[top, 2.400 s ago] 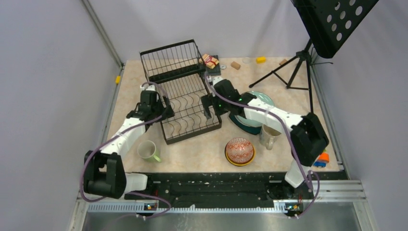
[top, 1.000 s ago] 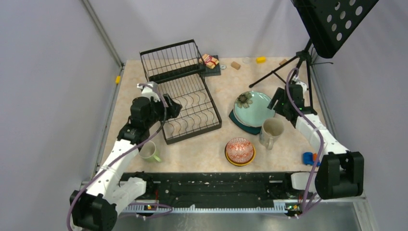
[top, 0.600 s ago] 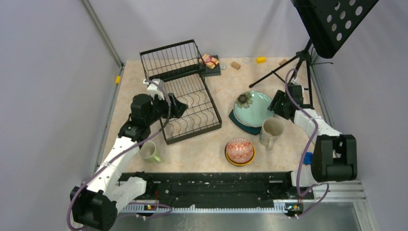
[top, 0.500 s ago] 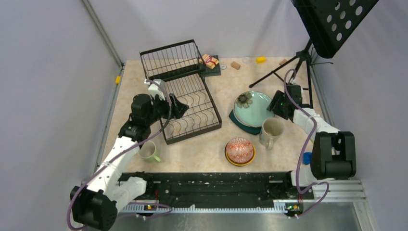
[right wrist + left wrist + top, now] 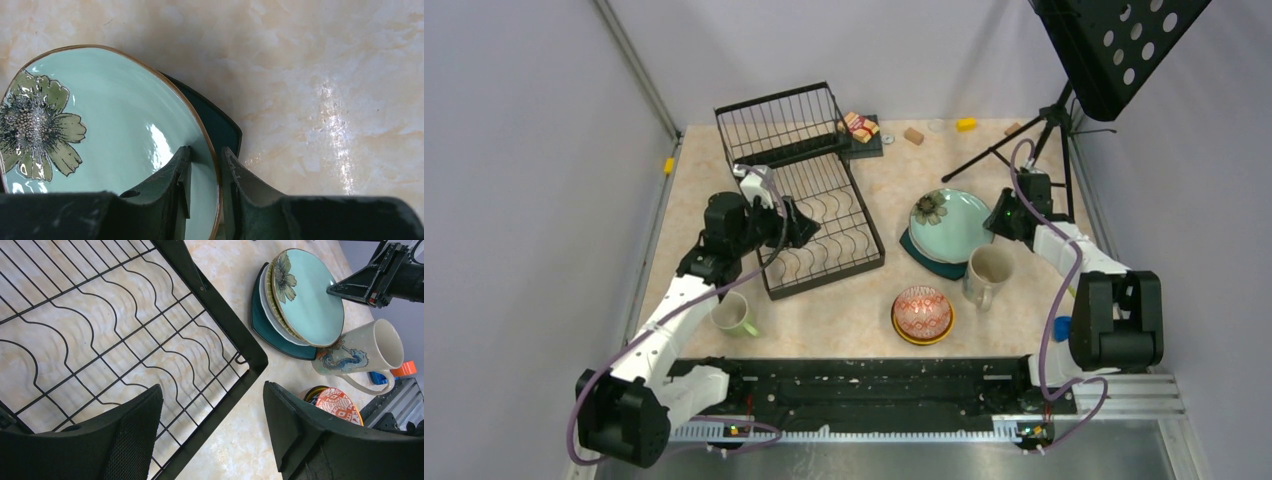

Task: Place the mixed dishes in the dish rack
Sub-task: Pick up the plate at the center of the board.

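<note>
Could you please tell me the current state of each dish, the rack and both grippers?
Black wire dish rack: empty.
Pale teal flower plate: atop other plates.
Cream ceramic mug: upright, empty.
Light-green mug: upright.
Red-patterned bowl: nested in yellow-orange bowl.
Left gripper: open above rack.
Right gripper: straddles teal plate's rim; grip unclear.

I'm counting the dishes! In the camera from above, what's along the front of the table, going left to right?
Light-green mug → red-patterned bowl → cream mug → blue toy, only partly showing.
</note>
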Available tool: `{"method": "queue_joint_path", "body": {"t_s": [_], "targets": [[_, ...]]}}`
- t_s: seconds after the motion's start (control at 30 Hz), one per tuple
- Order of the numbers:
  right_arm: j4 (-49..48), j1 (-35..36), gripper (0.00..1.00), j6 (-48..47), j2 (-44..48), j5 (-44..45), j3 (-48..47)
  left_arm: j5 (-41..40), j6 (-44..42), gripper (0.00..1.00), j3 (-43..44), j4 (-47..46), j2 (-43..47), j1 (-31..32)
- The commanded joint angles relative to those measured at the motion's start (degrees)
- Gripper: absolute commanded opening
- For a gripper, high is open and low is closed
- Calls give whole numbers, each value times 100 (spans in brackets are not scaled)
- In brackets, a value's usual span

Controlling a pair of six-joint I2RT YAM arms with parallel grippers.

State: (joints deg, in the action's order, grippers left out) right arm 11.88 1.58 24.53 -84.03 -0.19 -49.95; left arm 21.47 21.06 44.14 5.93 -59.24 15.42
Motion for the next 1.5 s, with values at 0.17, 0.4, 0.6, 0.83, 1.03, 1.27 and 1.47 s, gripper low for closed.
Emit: {"method": "queue_joint_path", "body": {"t_s": [0.17,0.4,0.6,0.83,1.03,1.27,1.47], "targets": [[62,-194,16,-346,269,65,-327,59,3,78,259,-502,-146,125],[123,-194,17,-414,388,394,-303,-177,-176,78,651,-851,-856,1086],[97,-193,20,-426,259,102,-221,-192,-377,79,1388,-1259,-2128,1666],[-3,-194,22,-386,278,-147,-137,-647,-673,78,3453,166,-3837,2202],[-69,-193,25,-380,478,-263,-22,-648,-309,78,3974,-122,-4833,2311],[-113,-194,25,-360,421,-423,-21,-717,-142,77,4710,23,-5738,2372],[-173,-193,25,-331,442,-560,29,-536,-57,62,4893,26,-6051,2369]]}}
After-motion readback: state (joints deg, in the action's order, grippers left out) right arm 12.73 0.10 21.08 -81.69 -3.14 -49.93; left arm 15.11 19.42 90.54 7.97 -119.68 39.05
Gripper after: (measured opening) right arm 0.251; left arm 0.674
